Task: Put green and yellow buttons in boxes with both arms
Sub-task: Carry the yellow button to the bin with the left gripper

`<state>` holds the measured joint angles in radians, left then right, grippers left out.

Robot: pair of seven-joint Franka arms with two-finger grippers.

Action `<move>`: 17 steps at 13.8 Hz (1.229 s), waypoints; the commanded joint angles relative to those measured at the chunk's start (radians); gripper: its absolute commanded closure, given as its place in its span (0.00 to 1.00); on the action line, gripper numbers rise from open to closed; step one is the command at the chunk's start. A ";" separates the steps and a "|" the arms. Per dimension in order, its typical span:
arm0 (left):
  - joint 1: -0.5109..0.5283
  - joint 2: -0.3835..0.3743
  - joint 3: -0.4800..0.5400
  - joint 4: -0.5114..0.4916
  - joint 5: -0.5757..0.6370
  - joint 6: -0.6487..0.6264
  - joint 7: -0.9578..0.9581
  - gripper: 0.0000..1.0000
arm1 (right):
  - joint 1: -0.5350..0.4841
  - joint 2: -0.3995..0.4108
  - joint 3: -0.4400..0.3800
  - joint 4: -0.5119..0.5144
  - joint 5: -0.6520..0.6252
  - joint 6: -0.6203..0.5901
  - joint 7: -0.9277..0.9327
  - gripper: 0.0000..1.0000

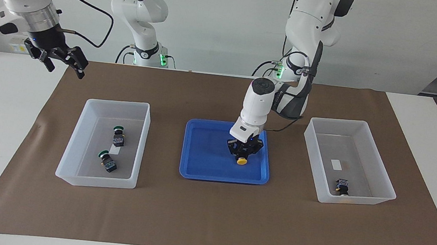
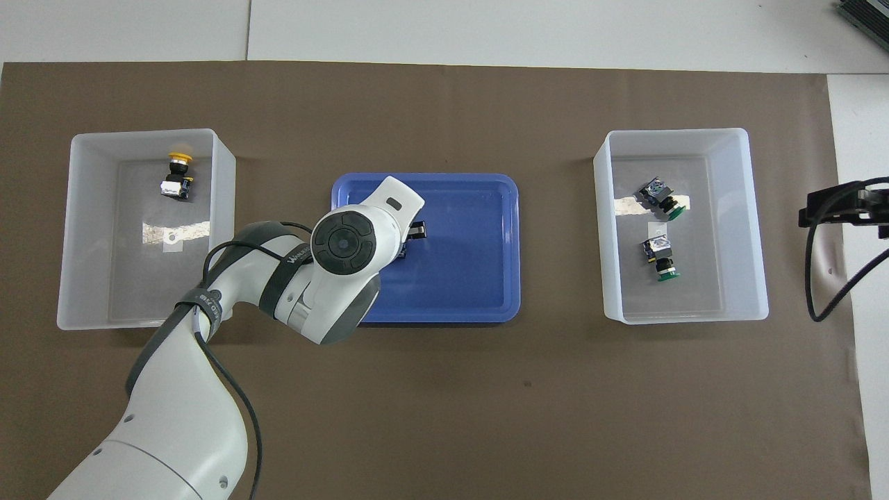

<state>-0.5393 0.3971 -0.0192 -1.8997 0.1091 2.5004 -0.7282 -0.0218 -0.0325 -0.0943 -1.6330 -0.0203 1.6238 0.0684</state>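
One yellow-capped, black-bodied button (image 1: 241, 160) sits pinched by left gripper (image 1: 242, 154); right gripper (image 1: 58, 59) spread.
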 commanded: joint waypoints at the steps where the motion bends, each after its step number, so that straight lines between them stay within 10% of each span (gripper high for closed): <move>1: 0.053 -0.122 0.005 -0.010 0.029 -0.118 0.004 1.00 | -0.020 -0.018 0.024 -0.016 -0.003 0.001 -0.016 0.00; 7: 0.245 -0.219 0.005 -0.004 0.029 -0.184 0.234 1.00 | 0.020 -0.017 -0.008 -0.010 -0.001 -0.002 -0.012 0.00; 17: 0.578 -0.170 0.001 0.004 0.003 -0.052 0.811 1.00 | 0.074 0.006 -0.027 0.044 -0.006 -0.039 -0.007 0.00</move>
<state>0.0043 0.2045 -0.0038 -1.8913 0.1173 2.3947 0.0240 0.0314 -0.0313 -0.0975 -1.6046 -0.0203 1.6038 0.0685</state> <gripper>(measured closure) 0.656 0.000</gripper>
